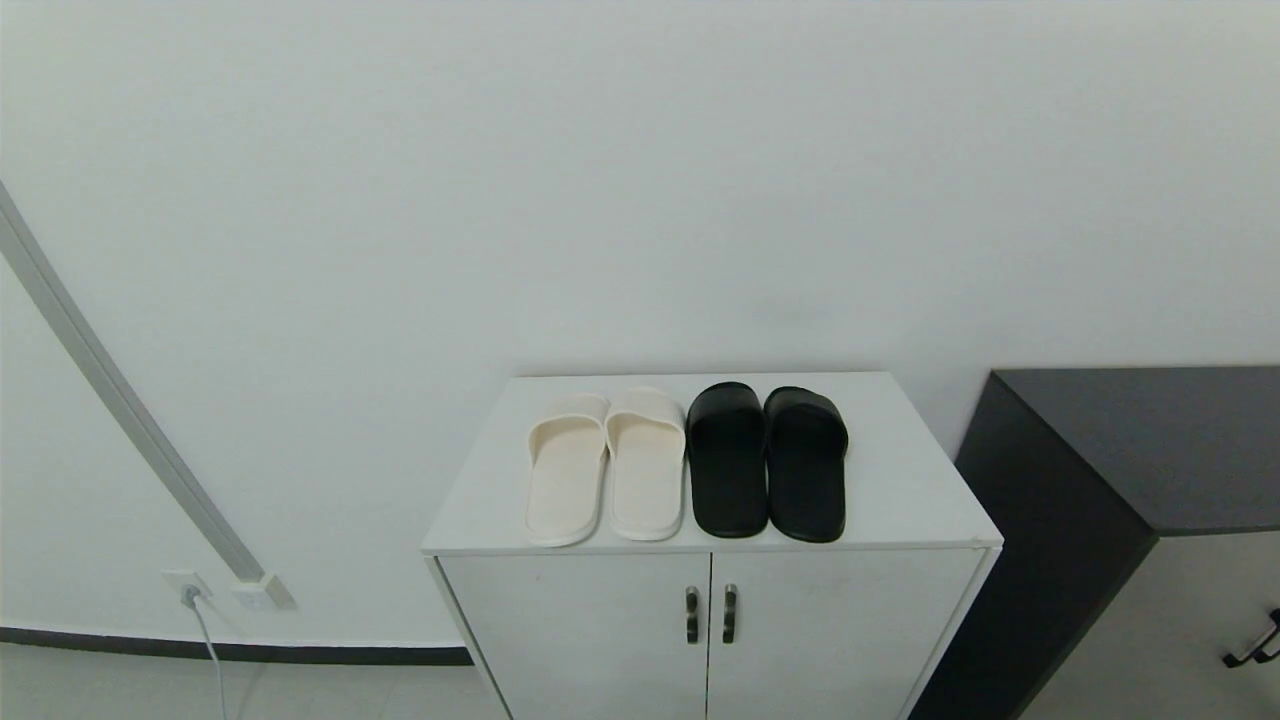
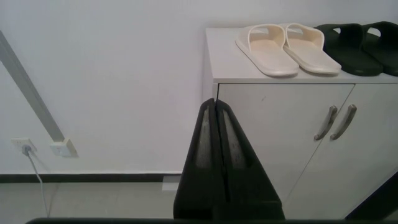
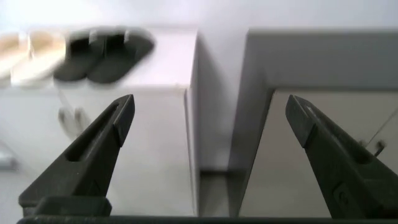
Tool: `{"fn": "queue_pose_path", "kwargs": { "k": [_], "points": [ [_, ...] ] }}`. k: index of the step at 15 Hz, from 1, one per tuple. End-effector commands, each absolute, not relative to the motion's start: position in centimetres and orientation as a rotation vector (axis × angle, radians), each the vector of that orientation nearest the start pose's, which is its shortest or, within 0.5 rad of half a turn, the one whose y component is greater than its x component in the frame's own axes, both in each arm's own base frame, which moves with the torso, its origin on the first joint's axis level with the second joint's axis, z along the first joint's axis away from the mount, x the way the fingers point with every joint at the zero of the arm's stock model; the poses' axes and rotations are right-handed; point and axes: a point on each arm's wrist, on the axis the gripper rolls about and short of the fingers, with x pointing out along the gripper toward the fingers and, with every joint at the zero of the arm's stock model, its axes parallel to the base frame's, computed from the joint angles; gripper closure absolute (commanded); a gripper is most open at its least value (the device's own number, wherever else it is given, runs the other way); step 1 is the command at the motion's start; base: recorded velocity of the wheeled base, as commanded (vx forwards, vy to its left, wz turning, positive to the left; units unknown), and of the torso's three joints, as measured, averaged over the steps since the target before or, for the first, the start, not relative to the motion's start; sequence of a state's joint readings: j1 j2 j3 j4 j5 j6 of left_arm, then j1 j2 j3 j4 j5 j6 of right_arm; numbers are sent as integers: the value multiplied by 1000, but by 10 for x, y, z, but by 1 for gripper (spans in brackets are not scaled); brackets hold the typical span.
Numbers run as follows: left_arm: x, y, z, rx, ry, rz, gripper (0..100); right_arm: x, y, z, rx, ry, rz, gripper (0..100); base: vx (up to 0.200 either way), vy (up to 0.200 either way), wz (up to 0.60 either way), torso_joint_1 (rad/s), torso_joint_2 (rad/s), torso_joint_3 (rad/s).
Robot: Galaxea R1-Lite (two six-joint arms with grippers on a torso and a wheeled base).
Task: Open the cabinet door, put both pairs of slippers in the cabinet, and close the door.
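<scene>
**On the cabinet top: two pairs of slippers, doors shut**

On top of the white cabinet [image 1: 900, 480], two pairs of slippers lie in one row. Their toes point to the wall and their heels reach the front edge. The cream pair [image 1: 645, 480] is on the left. They are plain slides with a broad band over the front, and the two lie flat and touch each other. The black pair [image 1: 727, 470] is just to the right, of the same shape with a smooth matte surface, and its nearer slipper lies against the cream one.

Below them both doors [image 1: 580, 630] are shut. Two upright metal handles [image 1: 691, 613] stand close together, one on each side of the middle seam.

The left fingers [image 2: 205, 149] are clenched together with nothing between them, low off the cabinet's left front corner. The right fingers [image 3: 99, 149] are spread wide and empty, facing the gap between the cabinet and a dark cabinet [image 1: 1150, 440] that stands just to its right.

A white wall is behind. Low on the left is a socket [image 1: 185, 585] with a grey cable plugged in, and a slanting duct [image 1: 100, 380] ends next to it.
</scene>
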State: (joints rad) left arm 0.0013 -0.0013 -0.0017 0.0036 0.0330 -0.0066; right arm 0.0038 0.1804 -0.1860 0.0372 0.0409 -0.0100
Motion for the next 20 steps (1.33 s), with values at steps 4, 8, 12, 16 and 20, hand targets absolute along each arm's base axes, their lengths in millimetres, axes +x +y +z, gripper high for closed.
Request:
{"fn": "queue_pose_path", "kwargs": {
  "k": [4,8,12,16,20],
  "points": [
    [-23,1,75,-6,3,35,100,60,6,150,15,272,174,0,0,0,0,0,0,0],
    [-23,1,75,-6,3,35,100,112,27,171,63,343,277,0,0,0,0,0,0,0],
    [-23,1,76,-5,1,35,100,157,83,178,53,362,315,0,0,0,0,0,0,0],
    [-23,1,75,-6,3,35,100,191,140,177,37,361,331,0,0,0,0,0,0,0],
    [-23,1,75,-6,3,35,100,227,190,174,93,355,238,0,0,0,0,0,0,0]
  ]
}}
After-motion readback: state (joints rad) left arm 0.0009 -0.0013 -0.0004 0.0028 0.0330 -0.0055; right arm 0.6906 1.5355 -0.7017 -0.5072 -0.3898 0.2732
